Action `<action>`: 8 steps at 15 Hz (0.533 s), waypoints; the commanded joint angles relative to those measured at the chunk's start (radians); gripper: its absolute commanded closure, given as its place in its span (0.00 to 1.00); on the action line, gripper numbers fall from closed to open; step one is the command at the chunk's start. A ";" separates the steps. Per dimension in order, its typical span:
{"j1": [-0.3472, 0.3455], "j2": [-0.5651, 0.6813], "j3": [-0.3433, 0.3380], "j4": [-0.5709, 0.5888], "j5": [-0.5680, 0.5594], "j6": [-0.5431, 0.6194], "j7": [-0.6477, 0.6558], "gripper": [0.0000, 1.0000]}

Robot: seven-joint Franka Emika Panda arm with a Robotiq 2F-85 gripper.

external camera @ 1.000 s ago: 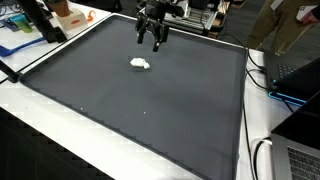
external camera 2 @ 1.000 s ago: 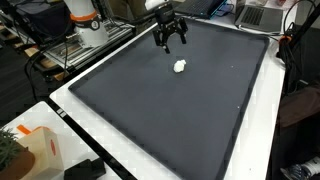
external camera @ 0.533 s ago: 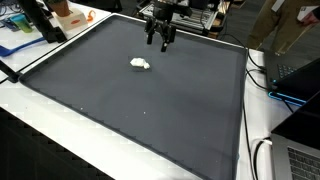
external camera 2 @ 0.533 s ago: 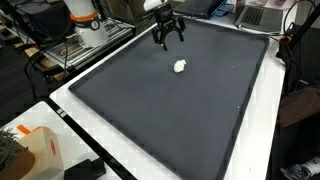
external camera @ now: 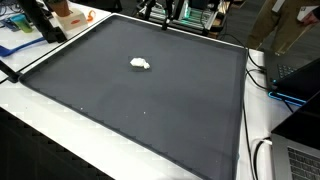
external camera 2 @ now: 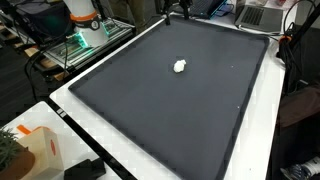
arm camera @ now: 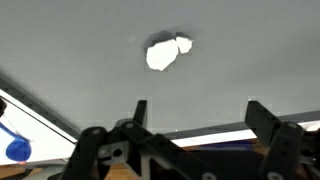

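Observation:
A small white crumpled lump (external camera: 141,64) (external camera 2: 180,66) lies alone on the dark grey mat (external camera: 150,110) (external camera 2: 170,110), toward its far side. My gripper (external camera: 160,12) (external camera 2: 177,8) hangs high over the mat's far edge, well clear of the lump and partly cut off by the frame's top in both exterior views. In the wrist view the lump (arm camera: 168,52) shows far off on the mat, and my gripper (arm camera: 200,115) stands open, its two black fingers wide apart with nothing between them.
The mat covers a white table (external camera: 40,115) (external camera 2: 110,150). An orange-and-white object (external camera: 68,12) and blue items (external camera: 15,25) sit at one corner. Cables and a laptop (external camera: 300,160) lie along one side. A white carton (external camera 2: 40,150) stands at the near corner.
My gripper has risen and drawn back toward the mat's far edge, away from the white lump. The lump has not moved; the fingers stay open.

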State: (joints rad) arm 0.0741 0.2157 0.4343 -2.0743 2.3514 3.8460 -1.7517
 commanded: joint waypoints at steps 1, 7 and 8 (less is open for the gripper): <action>-0.074 0.000 0.025 0.150 0.127 0.088 -0.223 0.00; -0.033 0.018 -0.035 0.168 0.135 0.099 -0.237 0.00; -0.044 0.029 -0.037 0.179 0.169 0.105 -0.272 0.00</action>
State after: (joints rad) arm 0.0246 0.2083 0.4279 -1.9315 2.4457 3.9153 -1.9503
